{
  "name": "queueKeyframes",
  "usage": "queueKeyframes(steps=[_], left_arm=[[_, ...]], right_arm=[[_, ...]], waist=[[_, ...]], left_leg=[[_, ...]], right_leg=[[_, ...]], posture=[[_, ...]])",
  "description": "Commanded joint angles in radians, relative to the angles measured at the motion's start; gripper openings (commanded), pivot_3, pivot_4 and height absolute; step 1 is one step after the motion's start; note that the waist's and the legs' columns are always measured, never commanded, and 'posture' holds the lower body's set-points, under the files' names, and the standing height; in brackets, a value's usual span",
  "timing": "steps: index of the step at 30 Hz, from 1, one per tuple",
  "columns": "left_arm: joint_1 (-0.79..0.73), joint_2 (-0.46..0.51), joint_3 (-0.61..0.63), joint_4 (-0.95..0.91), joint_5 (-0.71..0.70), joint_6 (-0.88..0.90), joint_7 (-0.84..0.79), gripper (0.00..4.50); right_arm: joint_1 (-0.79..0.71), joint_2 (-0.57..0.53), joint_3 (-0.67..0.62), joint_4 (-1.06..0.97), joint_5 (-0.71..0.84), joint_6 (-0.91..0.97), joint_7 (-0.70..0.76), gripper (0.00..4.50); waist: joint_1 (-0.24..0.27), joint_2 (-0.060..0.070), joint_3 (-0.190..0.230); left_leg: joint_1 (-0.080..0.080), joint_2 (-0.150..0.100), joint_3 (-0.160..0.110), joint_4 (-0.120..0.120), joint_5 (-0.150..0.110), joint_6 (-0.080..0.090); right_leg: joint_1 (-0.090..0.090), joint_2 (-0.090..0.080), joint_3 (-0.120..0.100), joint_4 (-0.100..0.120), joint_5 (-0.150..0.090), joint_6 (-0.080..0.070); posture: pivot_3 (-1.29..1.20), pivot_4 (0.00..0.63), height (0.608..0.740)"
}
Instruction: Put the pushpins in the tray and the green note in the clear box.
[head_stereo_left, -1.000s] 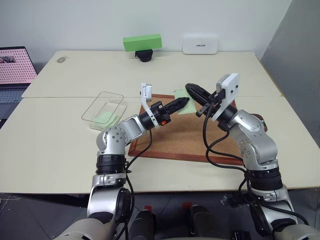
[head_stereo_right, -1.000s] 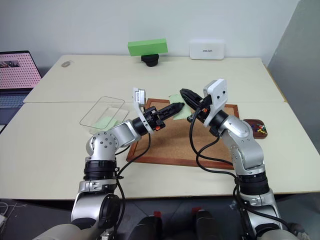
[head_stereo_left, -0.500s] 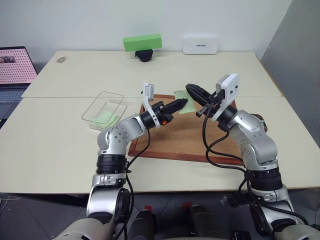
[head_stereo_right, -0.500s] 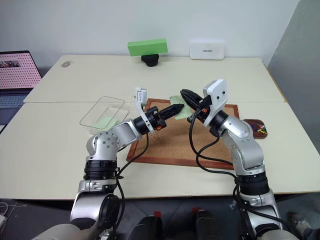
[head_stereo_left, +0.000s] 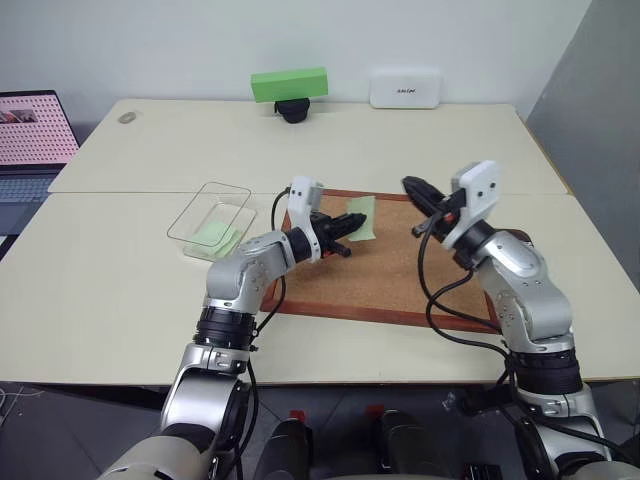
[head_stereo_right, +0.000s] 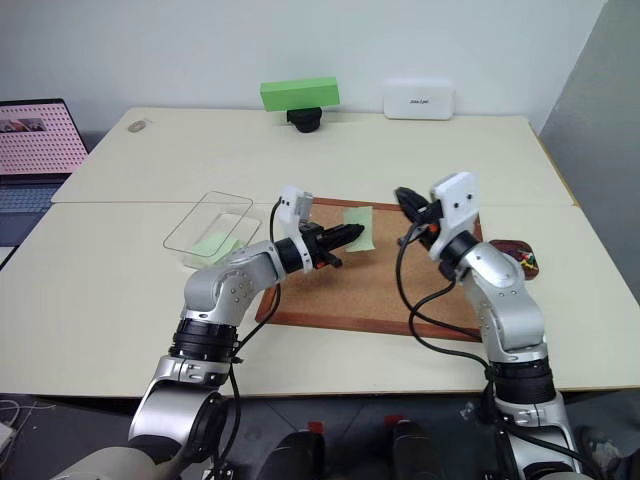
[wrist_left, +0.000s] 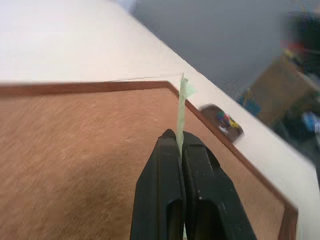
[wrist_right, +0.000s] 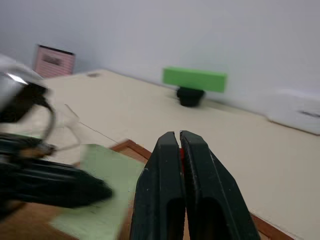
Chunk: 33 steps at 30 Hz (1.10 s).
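My left gripper is shut on the left side of the green note, holding it just over the corkboard's far side. In the left wrist view the green note stands edge-on, pinched between my fingers. My right gripper hangs shut to the right of the note and apart from it. A sliver of red, a pushpin, shows between its fingertips. The tray sits beyond the corkboard's right edge, partly behind my right arm, with several coloured pushpins in it. The clear box stands left of the corkboard.
The wood-framed corkboard lies in the middle of the table. Another pale green slip lies inside the clear box. A bright green block and a white device sit at the far edge. A laptop is at the far left.
My left gripper shut on the green note, rolled and sank a little. My right gripper, still shut, drew away to the right of the note.
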Motion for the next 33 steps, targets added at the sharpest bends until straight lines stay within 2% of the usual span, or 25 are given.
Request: queueKeyframes(steps=[1, 6, 18, 20, 22, 33], left_arm=[[0.021, 0.049, -0.153, -0.086, 0.163, -0.220, -0.102, 0.03], [0.023, 0.049, -0.233, -0.058, 0.272, -0.380, -0.142, 0.03], [0.007, -0.014, -0.231, 0.008, 0.319, -0.421, -0.168, 0.03], [0.018, -0.007, -0.238, 0.001, 0.325, -0.417, -0.179, 0.00], [0.028, -0.003, -0.242, -0.007, 0.328, -0.411, -0.184, 0.00], [0.032, -0.007, -0.238, -0.019, 0.335, -0.400, -0.192, 0.00]], right_arm=[[0.033, -0.053, -0.106, 0.049, -0.062, 0.072, -0.111, 0.00], [0.047, -0.066, -0.188, 0.138, -0.058, 0.155, -0.183, 0.00], [-0.023, -0.094, -0.248, 0.361, -0.046, 0.147, -0.194, 0.00], [-0.022, -0.100, -0.244, 0.372, -0.052, 0.138, -0.189, 0.48], [-0.019, -0.109, -0.238, 0.387, -0.061, 0.133, -0.183, 0.73], [-0.031, -0.139, -0.235, 0.419, -0.063, 0.116, -0.182, 3.35]], waist=[[0.001, 0.000, 0.000], [-0.005, 0.001, 0.000], [-0.005, 0.001, 0.000], [-0.005, 0.001, 0.000], [-0.005, 0.001, 0.000], [-0.005, 0.001, 0.000]], left_leg=[[0.000, 0.000, 0.000, 0.000, 0.000, 0.000], [0.000, 0.001, 0.001, 0.000, 0.000, 0.000], [0.000, 0.001, 0.002, 0.000, 0.000, 0.001], [0.000, 0.001, 0.002, 0.000, 0.000, 0.001], [0.000, 0.001, 0.002, 0.000, 0.000, 0.001], [0.000, 0.001, 0.002, 0.000, 0.000, 0.001]], right_leg=[[0.000, 0.000, 0.000, 0.000, 0.000, 0.000], [0.000, 0.000, 0.001, 0.000, 0.000, 0.000], [0.000, 0.001, 0.002, 0.000, -0.002, 0.004], [0.000, 0.001, 0.002, 0.000, -0.002, 0.004], [0.000, 0.001, 0.002, 0.000, -0.002, 0.004], [0.000, 0.001, 0.002, 0.000, -0.002, 0.004]], posture=[[0.00, 0.150, 0.740], [0.00, 0.150, 0.740], [0.00, 0.150, 0.740], [0.00, 0.150, 0.740], [0.00, 0.150, 0.740], [0.00, 0.150, 0.740]])
